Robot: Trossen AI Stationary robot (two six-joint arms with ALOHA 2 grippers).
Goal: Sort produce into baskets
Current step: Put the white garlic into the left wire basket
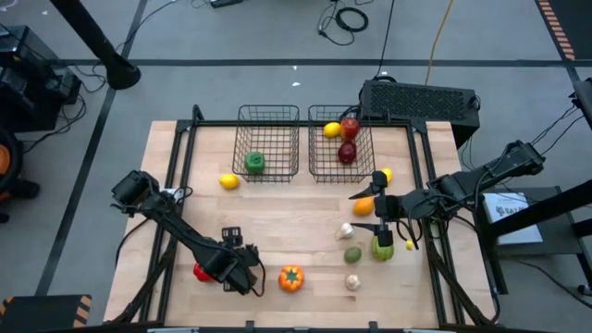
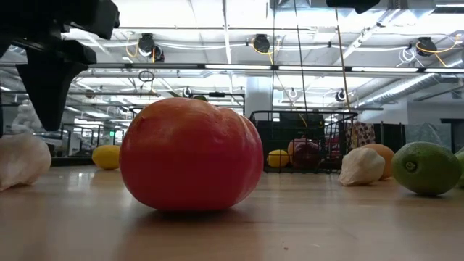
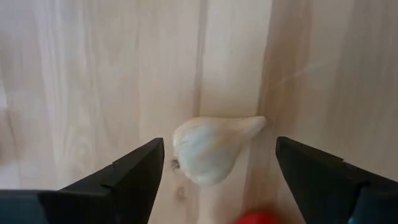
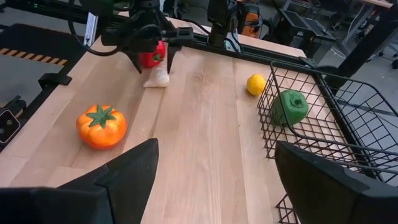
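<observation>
Garlic bulb (image 3: 208, 149) lies between left fingers (image 3: 137, 171), spread wide; right fingers (image 4: 137, 168) gape, empty

- Two dark wire baskets side by side: the left basket (image 1: 269, 141) holds a green pepper (image 1: 254, 163); the right basket (image 1: 340, 141) holds a lemon (image 1: 331, 129) and two red apples (image 1: 348, 139).
- Another lemon (image 1: 228, 181) lies just left of the left basket.
- Orange-red tomato (image 1: 290, 277), upright, well in front of the baskets.
- Whitish garlic bulb (image 3: 208, 149) on its side, left of that tomato.

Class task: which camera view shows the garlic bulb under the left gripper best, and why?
The left wrist view: the garlic bulb lies between the open left gripper. The right wrist view shows it small and far; the low view only at the edge; the high view hides it.
</observation>
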